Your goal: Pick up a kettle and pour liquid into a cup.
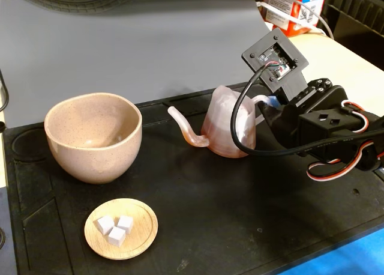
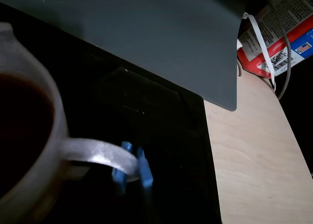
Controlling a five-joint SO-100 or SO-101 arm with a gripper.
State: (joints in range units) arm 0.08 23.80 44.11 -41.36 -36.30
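black mat (image 1: 240, 215) | on it: cup (image 1: 94, 137), kettle (image 1: 223, 131), wooden dish (image 1: 121, 228)

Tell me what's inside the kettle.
In the wrist view, the kettle's inside looks dark reddish-brown, with no liquid to be seen close to its rim. Its depth and the bottom are hidden. In the fixed view the pinkish wall shows only a reddish tint low down.

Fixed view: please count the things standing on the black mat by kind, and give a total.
Translucent pinkish ridged plastic kettle: 1
Beige-pink speckled ceramic cup: 1
Small round wooden dish: 1
White cubes in the dish: 3
Total: 6
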